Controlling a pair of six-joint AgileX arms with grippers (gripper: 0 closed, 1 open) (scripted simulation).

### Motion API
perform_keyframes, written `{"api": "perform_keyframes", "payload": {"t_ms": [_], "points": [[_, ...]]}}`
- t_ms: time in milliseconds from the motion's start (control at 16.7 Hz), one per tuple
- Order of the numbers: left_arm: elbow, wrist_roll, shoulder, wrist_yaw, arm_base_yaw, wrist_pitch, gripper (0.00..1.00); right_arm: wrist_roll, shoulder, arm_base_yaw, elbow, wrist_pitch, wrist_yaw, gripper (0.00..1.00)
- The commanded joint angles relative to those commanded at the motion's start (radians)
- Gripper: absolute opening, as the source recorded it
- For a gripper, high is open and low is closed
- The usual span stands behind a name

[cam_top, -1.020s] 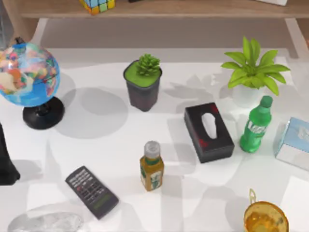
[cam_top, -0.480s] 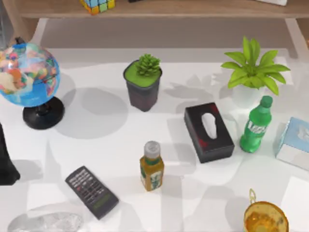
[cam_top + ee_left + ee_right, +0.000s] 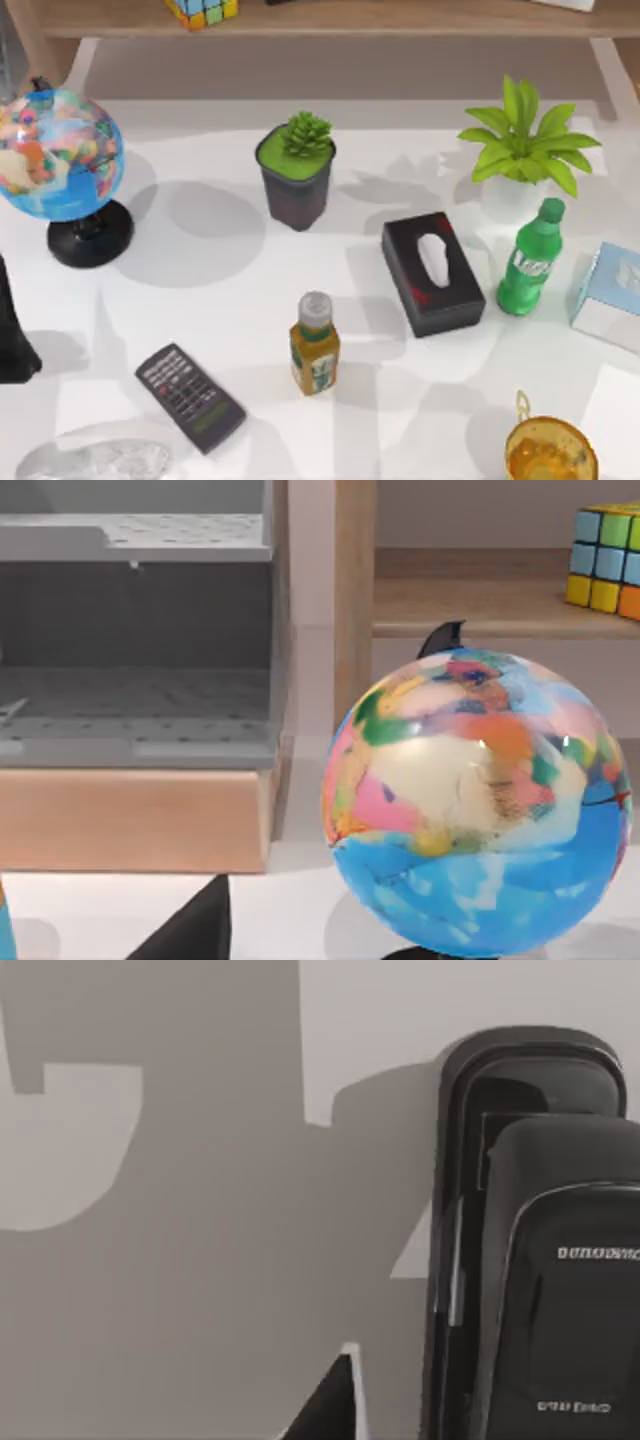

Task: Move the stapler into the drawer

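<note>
A smooth, glossy black plastic shell is seen on the stapler point(image 3: 540, 1250), pale lettering printed on it. The table point(image 3: 230, 300) is shown as matt white. A shiny, multicoloured skin is carried by the globe point(image 3: 480, 805). Light, matt wood is shown on the shelf point(image 3: 470, 605), and perforated grey panels line the drawer point(image 3: 135, 695).

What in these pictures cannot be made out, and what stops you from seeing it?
- stapler, right wrist view: cut off by the picture's edges, so its full length and far end cannot be told.
- drawer, left wrist view: cut off by the picture's edge; its front wall hides part of the floor.
- cube, top view: cut off by the top edge.
</note>
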Motion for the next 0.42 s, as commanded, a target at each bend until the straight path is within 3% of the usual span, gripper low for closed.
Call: {"api": "perform_keyframes", "payload": {"t_ms": [120, 420], "points": [[0.000, 0.000, 0.000, 0.000, 0.000, 0.000, 1.00, 0.000, 0.000, 0.000, 0.000, 0.000, 0.000, 1.00], [0.000, 0.000, 0.000, 0.000, 0.000, 0.000, 1.00, 0.000, 0.000, 0.000, 0.000, 0.000, 0.000, 1.00]]}}
